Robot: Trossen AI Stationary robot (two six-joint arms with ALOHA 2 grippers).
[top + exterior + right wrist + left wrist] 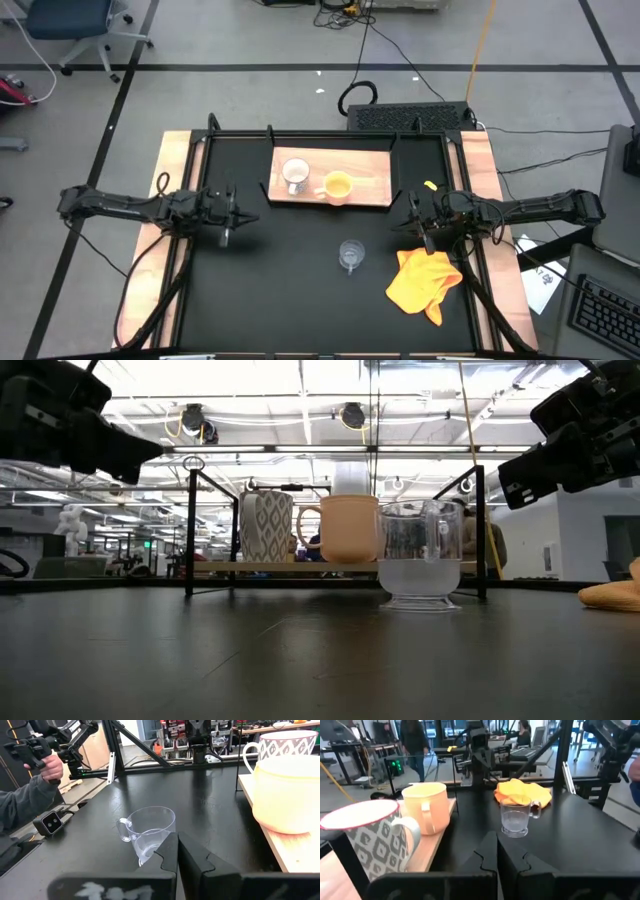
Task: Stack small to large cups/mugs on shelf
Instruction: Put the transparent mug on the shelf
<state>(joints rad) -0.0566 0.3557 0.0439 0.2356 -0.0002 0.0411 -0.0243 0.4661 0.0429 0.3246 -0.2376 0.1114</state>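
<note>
Cups are split between two places. On the shelf (372, 190), a light wood board whose long side runs left to right across the far half of the black table (290, 290), the white mug (294, 176) stands upright on the left part, and the orange mug (337, 186) stands upright just to its right, close beside it. The clear glass cup (350, 255) stands upright on the table, in front of the shelf and apart from it. In the right wrist view its handle points away from the shelf. A yellow cloth (423, 281) lies crumpled to the cup's right. The left gripper (228, 216) hovers at the table's left with fingers pressed together, holding nothing. The right gripper (421, 224) hovers at the right, above the cloth's far edge, fingers likewise together and empty.
</note>
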